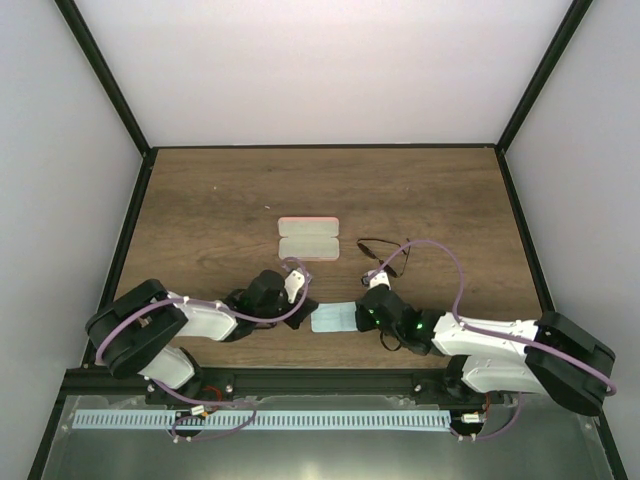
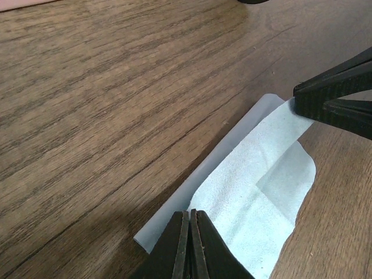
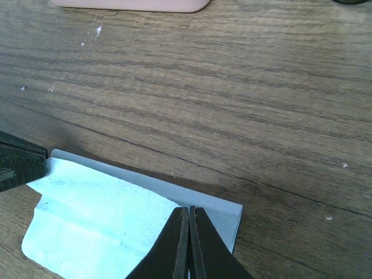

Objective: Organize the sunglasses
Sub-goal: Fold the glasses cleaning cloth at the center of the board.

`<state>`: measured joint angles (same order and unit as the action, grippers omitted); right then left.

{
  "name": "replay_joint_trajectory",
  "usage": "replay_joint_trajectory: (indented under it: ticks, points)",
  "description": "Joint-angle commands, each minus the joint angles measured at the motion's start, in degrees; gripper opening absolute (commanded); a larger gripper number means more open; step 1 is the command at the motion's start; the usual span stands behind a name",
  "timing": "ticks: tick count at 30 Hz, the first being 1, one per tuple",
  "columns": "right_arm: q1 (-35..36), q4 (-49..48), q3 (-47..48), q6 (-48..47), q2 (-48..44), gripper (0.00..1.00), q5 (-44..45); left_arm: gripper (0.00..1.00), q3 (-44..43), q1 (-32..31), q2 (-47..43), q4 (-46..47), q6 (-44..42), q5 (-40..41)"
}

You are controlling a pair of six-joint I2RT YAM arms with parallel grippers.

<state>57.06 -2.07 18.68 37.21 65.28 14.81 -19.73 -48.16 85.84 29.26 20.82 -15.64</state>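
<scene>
Dark wood-grain table (image 1: 200, 200), plain white walls (image 1: 320, 70) — black frame posts (image 1: 105, 75), even light

Bright, even light (soft shadows, sharp focus)

Overhead view; wrist close-ups (shared cloth (image 2: 256, 192))

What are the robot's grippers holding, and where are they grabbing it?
Both pinch the light blue cloth: left gripper at its left edge, right gripper at its right edge.
</scene>
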Motion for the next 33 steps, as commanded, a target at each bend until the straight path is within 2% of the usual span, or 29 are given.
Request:
replay_joint_trajectory:
  ticks: [1,33]
  points:
    - [1.03,0.92,-0.30,1.28,-0.85,0.01,1.89,0.05,0.87,-0.57,-1.13,1.76,0.35,0.54]
    - [1.95,1.37,-1.72,2.52,-1.83,0.01,2.61,0.06,1.32,-1.57,-0.61,1.68,0.63,1.14]
